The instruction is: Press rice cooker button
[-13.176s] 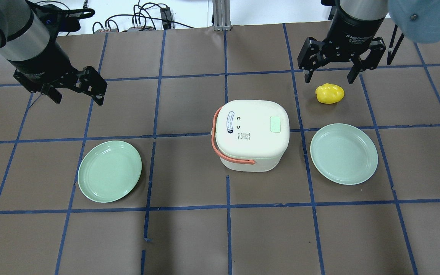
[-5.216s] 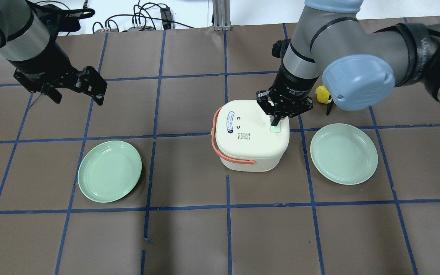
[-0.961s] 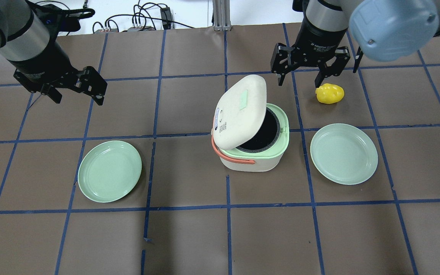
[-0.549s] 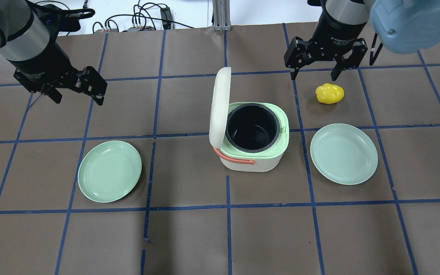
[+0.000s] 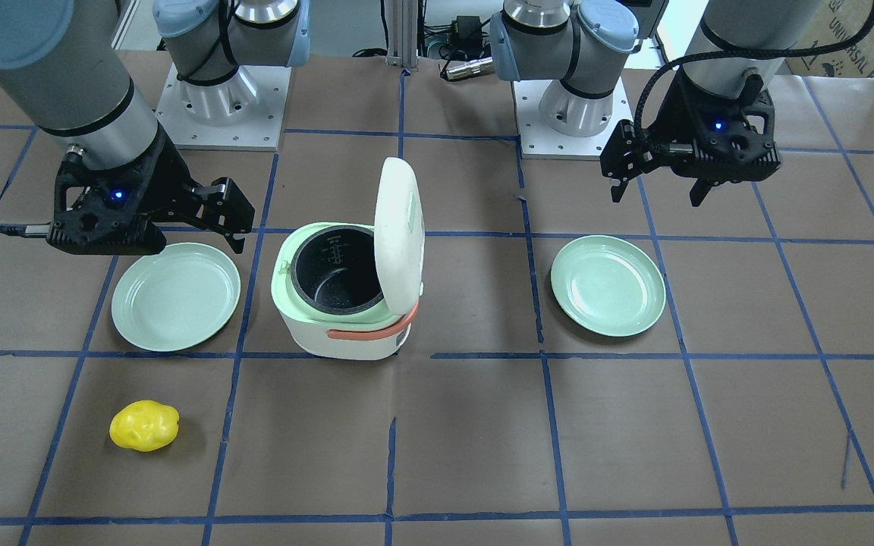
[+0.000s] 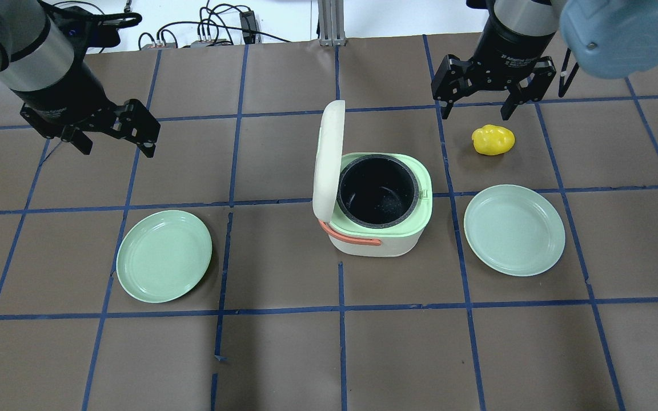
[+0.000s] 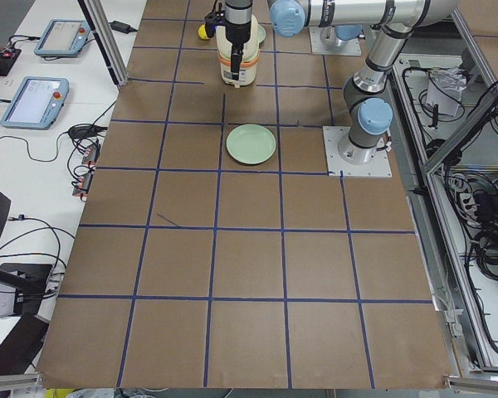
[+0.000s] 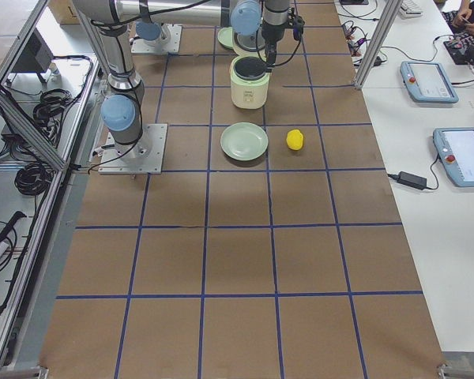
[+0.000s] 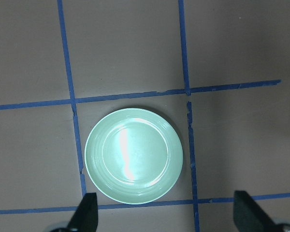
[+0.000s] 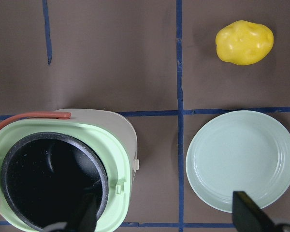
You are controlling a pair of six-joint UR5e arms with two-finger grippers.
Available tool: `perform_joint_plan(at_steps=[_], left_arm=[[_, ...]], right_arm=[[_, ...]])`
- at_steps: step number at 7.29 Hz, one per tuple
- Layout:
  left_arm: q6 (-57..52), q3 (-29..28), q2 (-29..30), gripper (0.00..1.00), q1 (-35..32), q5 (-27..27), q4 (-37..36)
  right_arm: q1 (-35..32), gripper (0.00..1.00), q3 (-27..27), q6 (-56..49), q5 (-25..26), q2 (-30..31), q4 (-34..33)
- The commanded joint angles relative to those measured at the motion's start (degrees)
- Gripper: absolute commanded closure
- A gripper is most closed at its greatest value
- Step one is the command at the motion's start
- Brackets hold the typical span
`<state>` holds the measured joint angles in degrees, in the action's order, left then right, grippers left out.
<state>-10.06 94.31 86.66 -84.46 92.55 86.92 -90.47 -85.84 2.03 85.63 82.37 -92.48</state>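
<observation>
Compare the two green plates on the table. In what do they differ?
The right plate lies close beside the rice cooker; the left plate lies clearly farther from it. The cooker's raised lid stands on the side toward the left plate, away from the right plate. A yellow potato lies near the right plate, none near the left plate. Both are round, pale green, empty and flat on the table.

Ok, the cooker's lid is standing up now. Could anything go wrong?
Maybe. The lid stands upright on the rice cooker, so an arm passing low could knock it shut. The right gripper hangs open high above the gap between the cooker and the right plate and could bump them if it drops lower.
</observation>
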Motion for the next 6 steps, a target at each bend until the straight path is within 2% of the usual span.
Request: perform_joint_plan(at_steps=[1,3,6], left_arm=[[0.04,0.00,0.00,0.00,0.00,0.00,0.00],[0.04,0.00,0.00,0.00,0.00,0.00,0.00],[0.04,0.00,0.00,0.00,0.00,0.00,0.00]], right_arm=[[0.46,0.00,-0.03,-0.01,-0.03,0.07,0.10],[0.82,0.00,-0.47,-0.01,3.99,0.24,0.10],[0.11,0.00,-1.70,1.13,4.02,2.17,0.81]])
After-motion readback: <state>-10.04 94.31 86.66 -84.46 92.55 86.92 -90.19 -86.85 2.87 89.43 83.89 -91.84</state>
